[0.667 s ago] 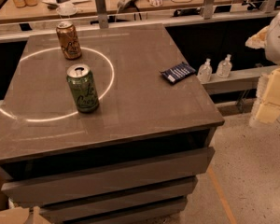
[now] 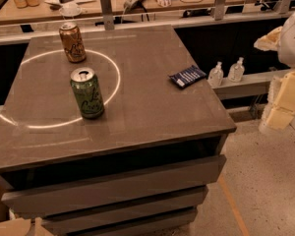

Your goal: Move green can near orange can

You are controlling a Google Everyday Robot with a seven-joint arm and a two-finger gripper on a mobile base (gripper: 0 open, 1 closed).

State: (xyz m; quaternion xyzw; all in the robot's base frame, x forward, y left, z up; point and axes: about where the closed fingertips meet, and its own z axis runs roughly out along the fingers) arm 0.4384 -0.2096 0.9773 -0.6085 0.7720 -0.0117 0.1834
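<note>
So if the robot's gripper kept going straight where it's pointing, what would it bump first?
The gripper hangs past the table edge, at the picture's right, seemingly aimed down-left. It would likely reach the floor beside the table first, not the green can; depth is hard to judge.

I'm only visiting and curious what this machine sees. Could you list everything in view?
green can: one, green, front left of the table.
orange can: one, orange-brown, behind the green can, apart from it.
light ring: one, pale, on the tabletop around the green can.
packet: one, dark blue, near the table's right edge.
bottles: two, clear, beyond the table's right edge.
table: one, grey-brown, centre.
desk: one, tan, cluttered, at the back.
gripper: one, cream, far right, off the table.
</note>
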